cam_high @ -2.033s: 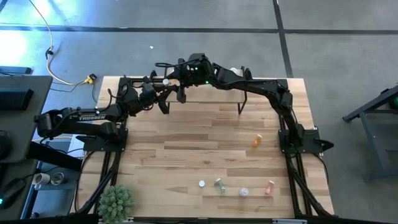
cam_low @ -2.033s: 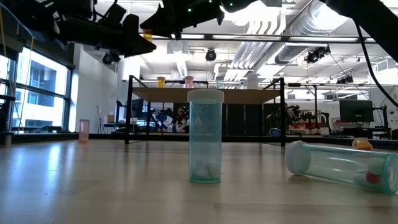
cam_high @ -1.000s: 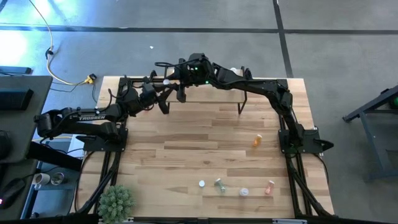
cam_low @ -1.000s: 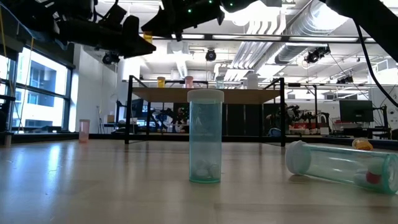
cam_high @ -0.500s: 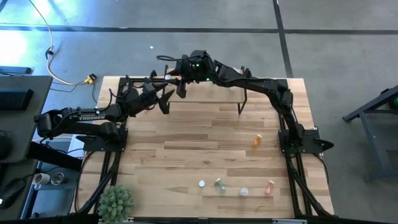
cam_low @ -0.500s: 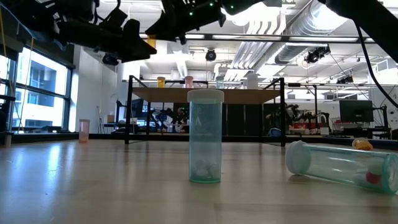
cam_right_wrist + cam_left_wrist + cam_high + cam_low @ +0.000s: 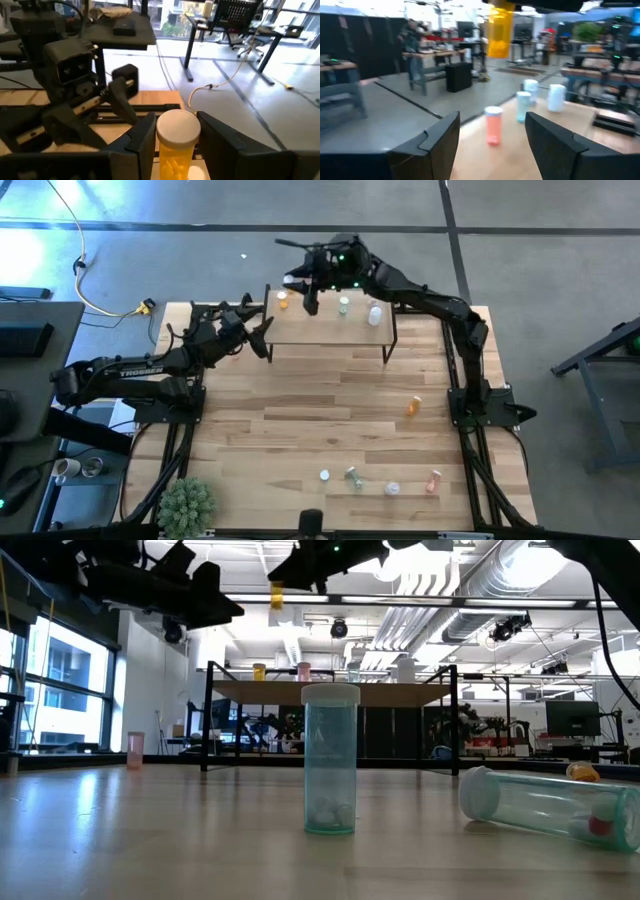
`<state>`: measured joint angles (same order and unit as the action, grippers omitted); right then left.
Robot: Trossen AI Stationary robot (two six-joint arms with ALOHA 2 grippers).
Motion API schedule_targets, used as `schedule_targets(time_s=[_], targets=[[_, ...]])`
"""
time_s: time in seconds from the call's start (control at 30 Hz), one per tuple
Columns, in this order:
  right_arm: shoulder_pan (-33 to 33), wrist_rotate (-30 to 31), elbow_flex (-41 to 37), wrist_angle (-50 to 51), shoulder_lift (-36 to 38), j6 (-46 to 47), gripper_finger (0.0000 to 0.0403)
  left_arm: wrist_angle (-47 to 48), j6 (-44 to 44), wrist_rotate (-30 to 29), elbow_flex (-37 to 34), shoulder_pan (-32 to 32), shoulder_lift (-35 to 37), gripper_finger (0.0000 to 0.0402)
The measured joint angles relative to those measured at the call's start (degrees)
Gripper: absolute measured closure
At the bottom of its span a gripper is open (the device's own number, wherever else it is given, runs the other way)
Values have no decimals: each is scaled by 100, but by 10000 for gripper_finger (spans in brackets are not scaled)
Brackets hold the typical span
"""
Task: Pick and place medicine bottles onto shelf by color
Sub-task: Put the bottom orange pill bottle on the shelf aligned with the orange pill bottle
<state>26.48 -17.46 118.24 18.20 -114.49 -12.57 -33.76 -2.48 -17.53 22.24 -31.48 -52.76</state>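
Observation:
My right gripper (image 7: 308, 288) is shut on an orange medicine bottle with a white cap (image 7: 176, 145), high above the left end of the shelf (image 7: 330, 328); the low view shows the bottle (image 7: 276, 594) well above the shelf top (image 7: 330, 684). My left gripper (image 7: 492, 145) is open and empty, just off the shelf's left end (image 7: 262, 337). An orange (image 7: 283, 302), a green (image 7: 344, 306) and a white bottle (image 7: 374, 313) stand on the shelf. The left wrist view also shows a pink one (image 7: 493, 125) standing there. My right gripper pinches the orange bottle between its two fingers (image 7: 145, 135), on the sides just below the white cap (image 7: 177, 127). The bottle is upright and lifted clear of the shelf. How far back between the fingers it reaches does not show.
Loose bottles lie on the table's near right part: orange (image 7: 412, 406), white-capped (image 7: 325, 475), green (image 7: 352, 476), white (image 7: 392, 489), pink (image 7: 433, 480). A green plant (image 7: 187, 505) stands at the near left corner. The table's middle (image 7: 320, 400) is bare wood.
My right gripper has gone up and toward the table's far edge with the orange bottle, away from my left gripper, so the bottle now hangs higher above the shelf. My left arm has drawn back a little toward the table's left edge.

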Motion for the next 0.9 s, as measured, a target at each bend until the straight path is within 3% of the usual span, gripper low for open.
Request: schedule_targets(time_s=[0.2, 0.4, 0.67, 0.9], targets=[[320, -996, -195, -26, -66, 263, 275, 402, -72, -278, 0, 0, 450, 188], [212, -1060, -1144, -1014, -91, 521, 275, 731, -72, -493, 0, 2, 750, 188], [-114, -262, -2517, -3304, -90, 663, 275, 745, -74, -521, 0, 2, 823, 188], [-237, 382, -2791, -3810, -93, 620, 275, 745, -74, -545, 0, 2, 823, 188]])
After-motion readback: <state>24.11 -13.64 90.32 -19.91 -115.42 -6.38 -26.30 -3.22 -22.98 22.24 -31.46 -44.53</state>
